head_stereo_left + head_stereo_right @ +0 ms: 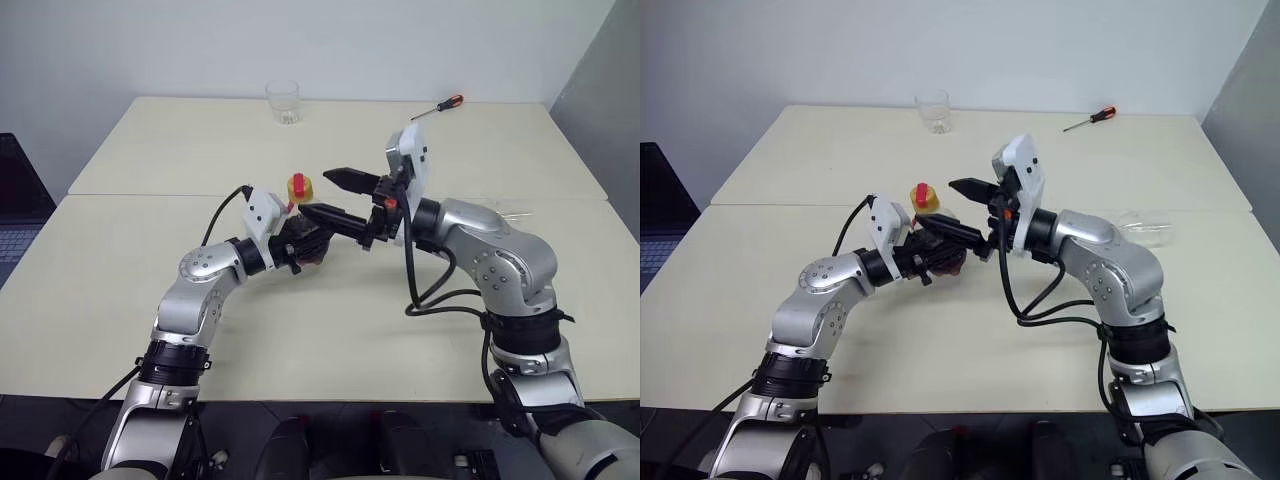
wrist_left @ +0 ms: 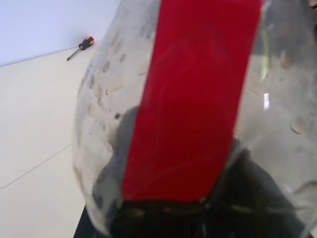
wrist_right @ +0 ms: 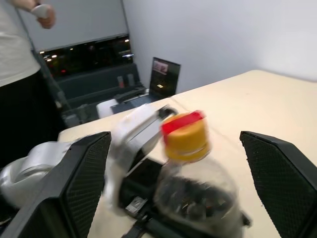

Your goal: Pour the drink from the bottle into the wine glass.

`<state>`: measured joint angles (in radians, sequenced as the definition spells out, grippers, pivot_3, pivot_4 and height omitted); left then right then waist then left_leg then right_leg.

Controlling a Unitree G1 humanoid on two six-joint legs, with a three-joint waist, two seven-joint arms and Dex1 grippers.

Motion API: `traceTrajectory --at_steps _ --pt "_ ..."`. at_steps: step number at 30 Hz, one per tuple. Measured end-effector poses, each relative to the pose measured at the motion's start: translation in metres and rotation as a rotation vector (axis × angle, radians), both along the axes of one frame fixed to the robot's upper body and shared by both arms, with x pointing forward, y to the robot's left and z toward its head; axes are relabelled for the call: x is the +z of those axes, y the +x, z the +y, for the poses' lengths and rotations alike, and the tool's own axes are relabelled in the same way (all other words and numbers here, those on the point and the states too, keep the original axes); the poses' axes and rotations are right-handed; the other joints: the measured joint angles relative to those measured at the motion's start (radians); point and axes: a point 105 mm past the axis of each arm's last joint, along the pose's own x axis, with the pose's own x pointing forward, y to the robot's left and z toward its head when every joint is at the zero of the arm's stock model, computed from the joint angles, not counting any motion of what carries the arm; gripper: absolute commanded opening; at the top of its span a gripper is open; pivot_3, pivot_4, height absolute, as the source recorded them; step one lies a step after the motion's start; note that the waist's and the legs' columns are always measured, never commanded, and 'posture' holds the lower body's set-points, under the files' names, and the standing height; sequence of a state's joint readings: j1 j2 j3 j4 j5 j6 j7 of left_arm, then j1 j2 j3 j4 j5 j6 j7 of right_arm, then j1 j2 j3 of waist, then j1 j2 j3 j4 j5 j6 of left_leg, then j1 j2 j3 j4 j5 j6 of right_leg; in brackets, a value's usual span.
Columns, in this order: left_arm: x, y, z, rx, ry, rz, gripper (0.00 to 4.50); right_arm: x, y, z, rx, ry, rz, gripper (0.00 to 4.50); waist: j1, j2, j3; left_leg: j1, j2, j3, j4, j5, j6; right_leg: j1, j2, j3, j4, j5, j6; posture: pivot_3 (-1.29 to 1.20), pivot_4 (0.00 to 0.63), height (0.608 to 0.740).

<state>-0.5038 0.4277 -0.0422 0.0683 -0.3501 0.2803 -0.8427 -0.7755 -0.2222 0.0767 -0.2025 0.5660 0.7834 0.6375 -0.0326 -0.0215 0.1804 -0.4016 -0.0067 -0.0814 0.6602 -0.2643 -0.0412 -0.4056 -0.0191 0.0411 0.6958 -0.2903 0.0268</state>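
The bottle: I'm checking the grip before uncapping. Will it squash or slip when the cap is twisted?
The bottle is thin clear plastic, so it probably flexes under squeeze. The left gripper is shut on its round belly, which might turn when the yellow cap is twisted. Only partly filled, it likely feels light.

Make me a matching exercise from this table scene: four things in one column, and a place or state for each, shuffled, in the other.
Things:
1. bottle
2. tumbler
3. screwdriver
4. right end effector

Places or states:
A. far edge, right of the tumbler
B. open, pointing at the yellow cap
C. held by the left end effector
D. far edge, near the middle

Pairs: 1-C, 2-D, 3-A, 4-B
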Motion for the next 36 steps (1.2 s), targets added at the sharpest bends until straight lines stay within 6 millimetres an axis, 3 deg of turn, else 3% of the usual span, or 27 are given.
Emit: traceTrajectory --at_steps 7,18,33,36 --pt "0.000 -0.001 0.000 -0.006 0.002 -0.003 1.76 -0.005 0.010 0.009 -0.047 0.024 0.024 4.45 0.000 0.000 0.000 0.000 0.000 0.000 0.000 0.000 0.000 0.000 0.000 0.000 0.000 0.000 0.000 0.00 0.150 0.740" --pt "-0.003 -0.002 0.000 -0.018 0.005 0.005 1.76 0.004 0.016 0.021 -0.045 0.037 0.001 4.45 -0.001 0.000 0.000 0.000 0.000 0.000 0.000 0.000 0.000 0.000 0.000 0.000 0.000 0.000 0.000 0.00 0.150 0.740" --pt "-0.005 -0.005 -0.001 -0.035 0.008 0.018 1.76 0.002 0.012 0.030 -0.001 0.031 -0.022 4.45 -0.001 0.000 0.000 0.000 0.000 0.000 0.000 0.000 0.000 0.000 0.000 0.000 0.000 0.000 0.000 0.00 0.150 0.740" --pt "-0.006 -0.005 -0.001 -0.036 0.008 0.018 1.76 -0.001 0.012 0.032 0.007 0.023 -0.014 3.85 -0.001 0.000 0.000 0.000 0.000 0.000 0.000 0.000 0.000 0.000 0.000 0.000 0.000 0.000 0.000 0.00 0.150 0.740"
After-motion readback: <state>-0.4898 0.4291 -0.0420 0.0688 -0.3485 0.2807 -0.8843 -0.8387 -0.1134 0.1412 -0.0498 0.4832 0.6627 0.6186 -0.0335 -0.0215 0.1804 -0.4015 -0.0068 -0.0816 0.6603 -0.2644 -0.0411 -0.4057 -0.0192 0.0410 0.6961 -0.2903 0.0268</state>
